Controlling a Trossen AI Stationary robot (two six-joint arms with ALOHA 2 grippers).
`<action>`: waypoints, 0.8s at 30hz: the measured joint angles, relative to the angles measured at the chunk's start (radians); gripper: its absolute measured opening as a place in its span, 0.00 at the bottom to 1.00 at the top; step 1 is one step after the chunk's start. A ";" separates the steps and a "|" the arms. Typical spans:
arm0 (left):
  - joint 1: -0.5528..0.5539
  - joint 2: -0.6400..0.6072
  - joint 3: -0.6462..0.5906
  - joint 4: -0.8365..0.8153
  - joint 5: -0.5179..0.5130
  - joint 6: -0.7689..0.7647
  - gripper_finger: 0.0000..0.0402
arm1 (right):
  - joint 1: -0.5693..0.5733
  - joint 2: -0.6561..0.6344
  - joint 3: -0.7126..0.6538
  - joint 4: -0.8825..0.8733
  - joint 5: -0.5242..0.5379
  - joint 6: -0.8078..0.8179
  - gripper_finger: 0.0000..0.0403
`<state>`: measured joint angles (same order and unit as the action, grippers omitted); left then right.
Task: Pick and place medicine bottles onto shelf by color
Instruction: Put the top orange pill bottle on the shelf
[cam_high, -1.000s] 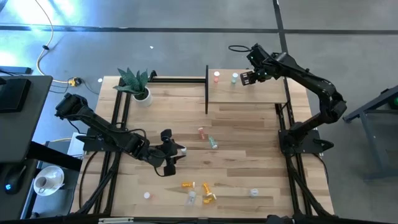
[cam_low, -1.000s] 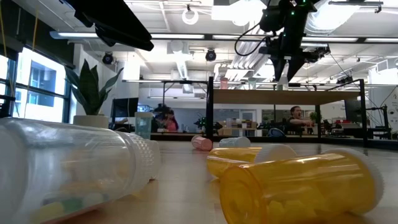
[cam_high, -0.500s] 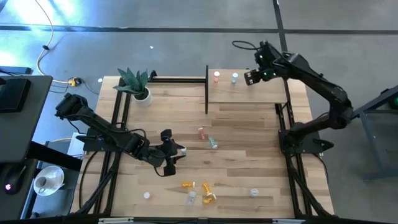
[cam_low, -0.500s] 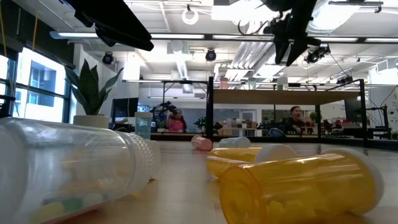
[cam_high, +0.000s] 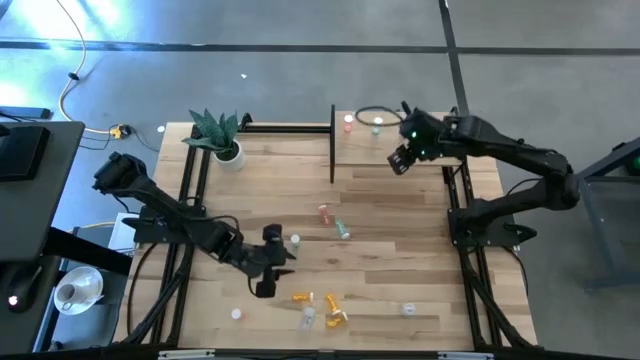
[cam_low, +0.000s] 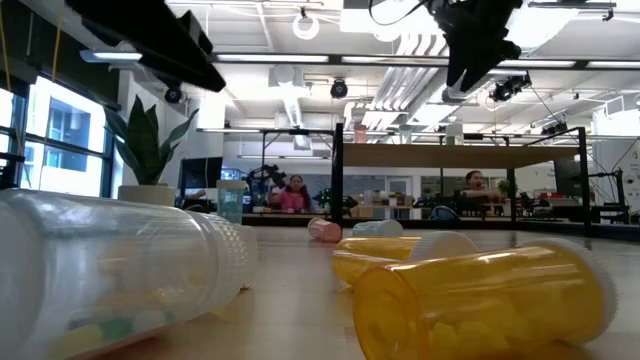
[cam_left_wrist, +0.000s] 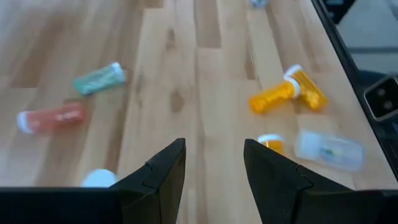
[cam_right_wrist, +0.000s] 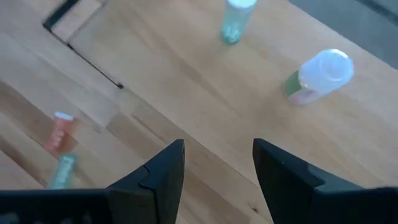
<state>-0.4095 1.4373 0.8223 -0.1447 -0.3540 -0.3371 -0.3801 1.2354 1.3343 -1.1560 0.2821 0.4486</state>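
Several medicine bottles lie on the table: a pink one (cam_high: 324, 212), a green one (cam_high: 342, 229), and orange ones (cam_high: 302, 297) (cam_high: 337, 317) beside a clear one (cam_high: 308, 318). A red bottle, a green bottle and a clear white-capped one stand upright on the shelf (cam_high: 420, 150). My left gripper (cam_high: 280, 258) hangs open over bare table, between the pink-green pair and the orange group (cam_left_wrist: 273, 96). My right gripper (cam_high: 398, 163) is open above the shelf's near part, nothing between its fingers; the green and clear shelf bottles (cam_right_wrist: 235, 22) (cam_right_wrist: 317, 74) lie ahead of it.
A potted plant (cam_high: 222, 135) stands at the far left corner. A white-capped bottle stands (cam_high: 236, 313) and a clear bottle (cam_high: 408, 309) lies near the front edge. Black frame bars (cam_high: 332, 145) border the shelf. Bare planks lie between the shelf and the lying bottles.
My right gripper has drawn back from the clear bottle at the shelf's far edge toward the table's near side, rising and rolling, still open. My left gripper has tipped and sunk a little toward the orange bottles. No bottle has moved.
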 joint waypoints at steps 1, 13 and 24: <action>-0.008 0.017 0.000 0.012 0.004 0.000 0.38 | 0.018 0.000 -0.012 0.003 0.012 0.009 0.45; -0.078 0.174 -0.001 0.149 0.085 -0.039 0.38 | 0.198 0.000 -0.062 0.046 0.073 0.094 0.45; -0.075 0.326 0.153 0.018 0.151 -0.030 0.38 | 0.219 0.000 -0.062 0.055 0.094 0.094 0.45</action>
<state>-0.4847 1.7634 0.9752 -0.1266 -0.2031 -0.3676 -0.1608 1.2350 1.2724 -1.1007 0.3759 0.5426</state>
